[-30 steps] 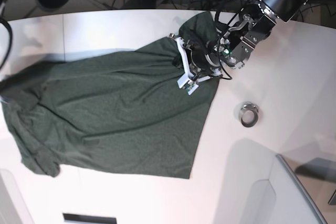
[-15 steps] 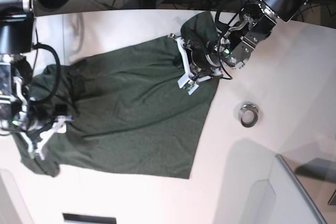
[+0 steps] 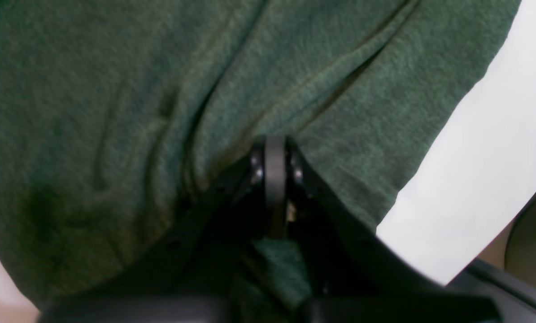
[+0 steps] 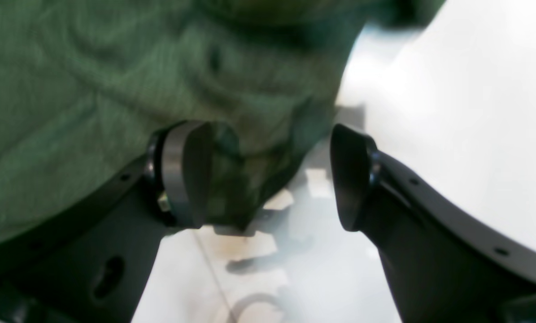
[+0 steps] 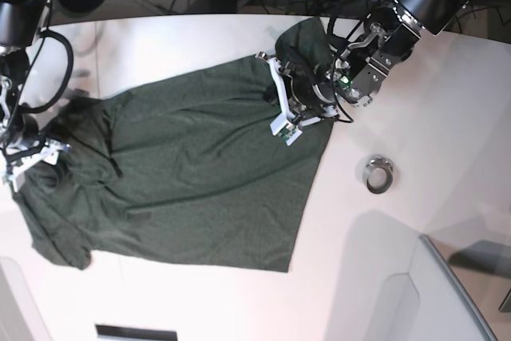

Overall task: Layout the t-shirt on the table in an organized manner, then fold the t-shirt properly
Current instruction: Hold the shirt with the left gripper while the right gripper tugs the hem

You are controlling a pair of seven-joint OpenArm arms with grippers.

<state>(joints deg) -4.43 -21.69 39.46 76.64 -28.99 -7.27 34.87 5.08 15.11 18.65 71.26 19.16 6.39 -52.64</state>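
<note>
Spreading across the middle and left of the base view, one white table (image 5: 415, 117) carries one dark green t-shirt (image 5: 192, 181), which lies mostly flat with a rumpled, bunched left end and a narrow tongue of cloth reaching up toward the top centre of the frame. Two arms work on it. From the upper right corner one arm slants down and left, and its left gripper (image 5: 286, 121) sits on the shirt's upper right part, near the right edge of the cloth; in the left wrist view the left gripper (image 3: 274, 154) has its jaws pressed together with a fold of green fabric pinched between them and more cloth bunched below. From the upper left corner the other arm hangs down the left border of the frame, a black cable looping beside it, and its right gripper (image 5: 28, 161) hovers at the shirt's crumpled left end. In the right wrist view the right gripper (image 4: 268, 175) stands with its jaws wide apart, one pad against the cloth edge, the other over bare table, clamping nothing. One small metal ring (image 5: 378, 174) lies on the table right of the shirt, apart from it.
</note>
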